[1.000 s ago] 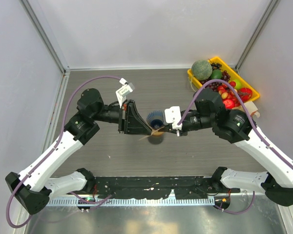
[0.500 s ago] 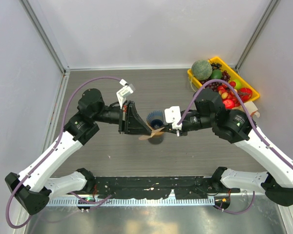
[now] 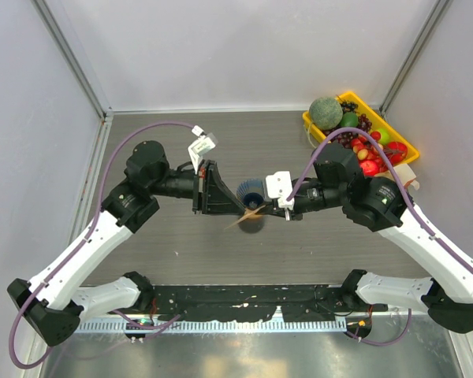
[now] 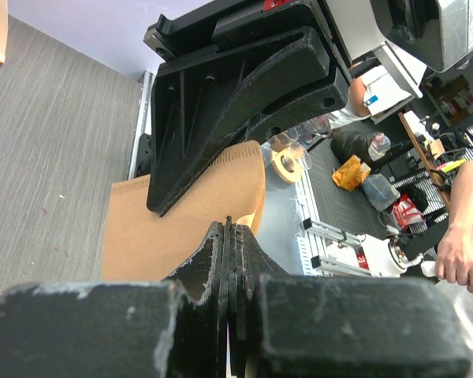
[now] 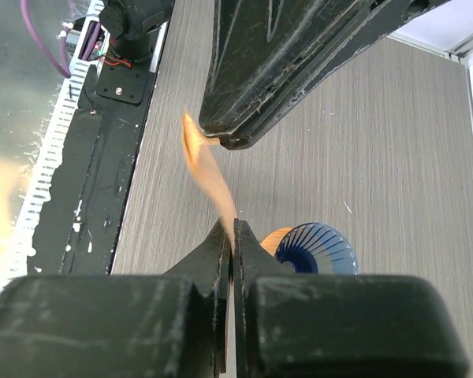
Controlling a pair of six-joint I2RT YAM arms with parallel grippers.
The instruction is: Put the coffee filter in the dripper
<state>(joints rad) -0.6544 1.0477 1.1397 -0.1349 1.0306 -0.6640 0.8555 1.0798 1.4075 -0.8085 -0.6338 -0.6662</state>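
The tan coffee filter (image 3: 238, 222) hangs in the air between my two grippers at the table's middle. My left gripper (image 3: 242, 208) is shut on one edge of it. In the left wrist view the filter (image 4: 165, 236) spreads flat behind the shut jaws (image 4: 229, 230). My right gripper (image 3: 257, 207) is shut on the opposite edge. In the right wrist view the filter (image 5: 213, 177) shows edge-on, rising from my jaws (image 5: 233, 227) to the left gripper's fingers (image 5: 284, 63). The dark blue ribbed dripper (image 3: 248, 191) stands upright just beyond both grippers (image 5: 319, 248).
An orange-brown round cup (image 3: 255, 225) sits beneath the dripper, under the filter. A yellow tray (image 3: 407, 146) of fruit with a green melon (image 3: 325, 110) stands at the back right. Grey walls close the table's sides and back.
The filter has swung from lying flatter to a steeper, edge-on tilt between the grippers. Both arms have barely shifted.
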